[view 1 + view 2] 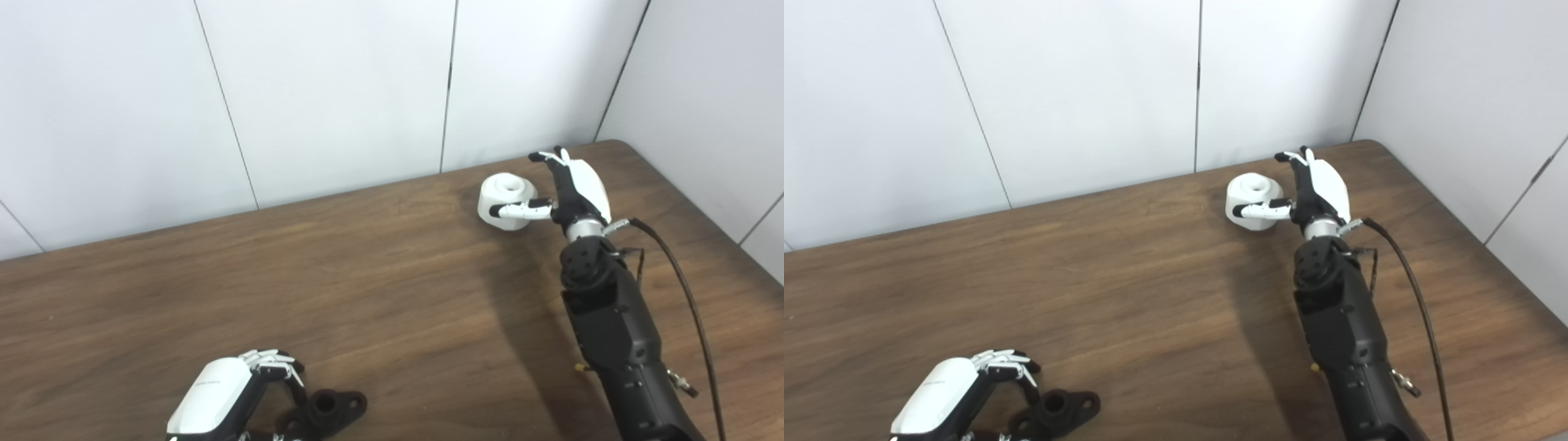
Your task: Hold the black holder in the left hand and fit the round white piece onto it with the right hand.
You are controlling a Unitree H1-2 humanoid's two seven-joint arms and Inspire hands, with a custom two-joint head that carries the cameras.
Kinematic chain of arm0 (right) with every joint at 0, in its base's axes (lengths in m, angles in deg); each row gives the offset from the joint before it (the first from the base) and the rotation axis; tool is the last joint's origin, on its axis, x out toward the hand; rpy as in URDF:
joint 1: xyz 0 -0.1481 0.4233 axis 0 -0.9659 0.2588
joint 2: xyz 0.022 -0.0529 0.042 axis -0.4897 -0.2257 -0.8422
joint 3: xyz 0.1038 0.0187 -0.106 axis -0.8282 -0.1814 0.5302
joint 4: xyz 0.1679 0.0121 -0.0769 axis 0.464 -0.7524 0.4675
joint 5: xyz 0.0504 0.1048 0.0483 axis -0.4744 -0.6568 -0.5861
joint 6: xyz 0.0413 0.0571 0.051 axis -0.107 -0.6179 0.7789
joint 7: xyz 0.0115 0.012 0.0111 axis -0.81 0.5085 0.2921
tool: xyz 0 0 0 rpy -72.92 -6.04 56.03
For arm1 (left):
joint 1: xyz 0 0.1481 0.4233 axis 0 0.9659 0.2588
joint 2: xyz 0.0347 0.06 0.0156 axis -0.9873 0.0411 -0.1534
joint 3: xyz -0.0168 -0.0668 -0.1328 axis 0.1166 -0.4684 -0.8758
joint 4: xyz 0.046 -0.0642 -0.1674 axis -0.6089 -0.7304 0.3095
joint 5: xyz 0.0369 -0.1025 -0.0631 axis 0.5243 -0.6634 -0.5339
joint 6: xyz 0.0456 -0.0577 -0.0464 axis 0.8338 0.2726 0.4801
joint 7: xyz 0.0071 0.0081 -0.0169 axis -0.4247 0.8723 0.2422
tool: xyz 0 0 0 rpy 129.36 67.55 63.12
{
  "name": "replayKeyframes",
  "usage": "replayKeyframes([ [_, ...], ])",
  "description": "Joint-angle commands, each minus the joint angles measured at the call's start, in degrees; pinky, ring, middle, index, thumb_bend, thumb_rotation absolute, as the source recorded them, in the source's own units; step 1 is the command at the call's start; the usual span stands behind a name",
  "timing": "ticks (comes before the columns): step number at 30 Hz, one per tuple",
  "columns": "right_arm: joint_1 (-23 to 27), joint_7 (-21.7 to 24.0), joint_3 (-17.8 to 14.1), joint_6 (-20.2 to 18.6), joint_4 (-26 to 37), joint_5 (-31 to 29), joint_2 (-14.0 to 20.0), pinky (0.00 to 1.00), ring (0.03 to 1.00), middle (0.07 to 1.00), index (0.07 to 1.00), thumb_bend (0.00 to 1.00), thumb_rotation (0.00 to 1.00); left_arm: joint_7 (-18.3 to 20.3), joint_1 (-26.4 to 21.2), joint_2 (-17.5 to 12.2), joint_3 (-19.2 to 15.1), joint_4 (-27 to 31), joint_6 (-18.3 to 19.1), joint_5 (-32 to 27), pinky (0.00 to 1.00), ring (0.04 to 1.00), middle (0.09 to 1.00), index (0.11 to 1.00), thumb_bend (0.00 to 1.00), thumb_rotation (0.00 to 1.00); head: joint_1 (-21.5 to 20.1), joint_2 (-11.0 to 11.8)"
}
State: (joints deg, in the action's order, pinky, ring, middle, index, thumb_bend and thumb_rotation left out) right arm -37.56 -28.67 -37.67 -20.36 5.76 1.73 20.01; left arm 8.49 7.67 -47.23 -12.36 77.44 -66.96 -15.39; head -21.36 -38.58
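Note:
The black holder (327, 409) is held just above the wooden table (367, 275) at the near left edge; it has a round socket and a side lug. My left hand (223, 392) arches over its left end with fingers curled down and fingertips (299, 386) touching it; the grip itself is cut off by the picture's bottom edge. The round white piece (505, 196), with a hollow top, stands at the far right. My right hand (572, 190) is beside it on its right, open, with the thumb stretched along its front and the fingers raised behind it.
White wall panels (337, 92) close the back and right sides. The table's far right corner (618, 144) is just behind the right hand. A black cable (686, 294) runs along the right forearm.

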Motion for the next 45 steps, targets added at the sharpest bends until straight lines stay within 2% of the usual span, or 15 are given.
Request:
replayKeyframes([
  [1,2.95,0.26,-0.85,0.39,0.79,2.2,1.23,1.0,1.0,1.0,0.842,1.0,0.31,1.25,0.48,-1.09,0.14,0.59,-0.19,-0.15,0.88,0.825,0.75,0.485,0.52,0.04,0.03,-0.06],
  [11,3.01,0.64,-2.45,0.39,-0.35,4.6,0.14,1.0,1.0,0.984,0.779,0.97,0.27,1.96,0.23,-1.52,-0.29,0.92,-0.25,-0.47,0.87,0.824,0.75,0.485,0.52,0.04,-0.17,-0.24],
  [21,1.7,-0.76,-2.43,0.41,-0.13,3.77,0.11,1.0,0.989,0.931,0.699,0.94,0.26,2.03,-0.05,-1.79,-0.89,0.61,-0.67,-1.12,0.88,0.825,0.749,0.485,0.52,0.04,-0.45,-0.33],
  [36,1.39,-2.45,-1.72,0.41,-0.63,1.5,0.26,1.0,0.99,0.915,0.654,0.91,0.23,2.59,-0.42,-2.32,-1.25,1.06,-0.31,-0.75,0.88,0.825,0.749,0.485,0.52,0.05,-0.38,-0.54],
  [45,1.4,-3.22,-0.81,0.4,-0.64,0.85,0.6,1.0,0.987,0.92,0.663,0.91,0.24,2.64,-0.49,-2.57,-1.36,1.16,-0.9,-0.6,0.88,0.821,0.748,0.485,0.52,0.05,-0.29,-0.47],
])
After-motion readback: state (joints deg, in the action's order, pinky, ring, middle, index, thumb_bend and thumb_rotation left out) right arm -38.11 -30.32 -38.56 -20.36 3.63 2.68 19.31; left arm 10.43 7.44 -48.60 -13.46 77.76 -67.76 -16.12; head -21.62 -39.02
